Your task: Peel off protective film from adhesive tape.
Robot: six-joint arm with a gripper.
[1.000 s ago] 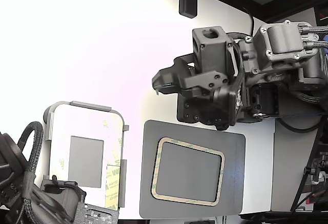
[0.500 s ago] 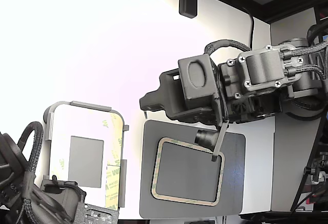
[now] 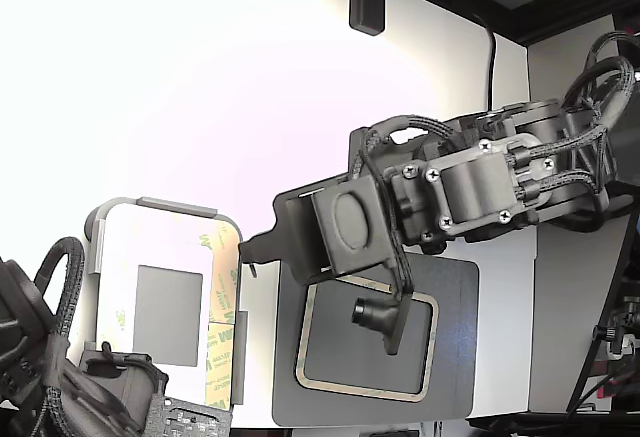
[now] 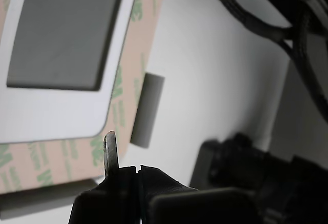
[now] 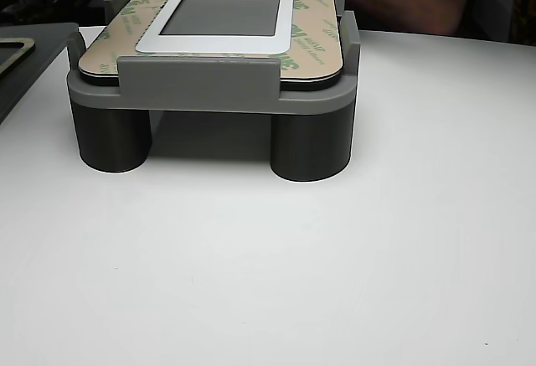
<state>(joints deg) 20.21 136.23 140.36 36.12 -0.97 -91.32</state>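
While the tool (image 3: 252, 254) hangs over bare white tabletop (image 3: 150, 107), jaws seemingly pinched together and empty, tip near the plate's edge, protective film (image 3: 222, 342) lies along the white plate (image 3: 168, 257), grey fixture (image 5: 209, 98) beneath.

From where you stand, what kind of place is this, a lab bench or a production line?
Most likely a lab or test bench for assembly work: a white table, a grey fixture on stubby legs holding a white plate edged with protective film, and a dark grey plate beside it.
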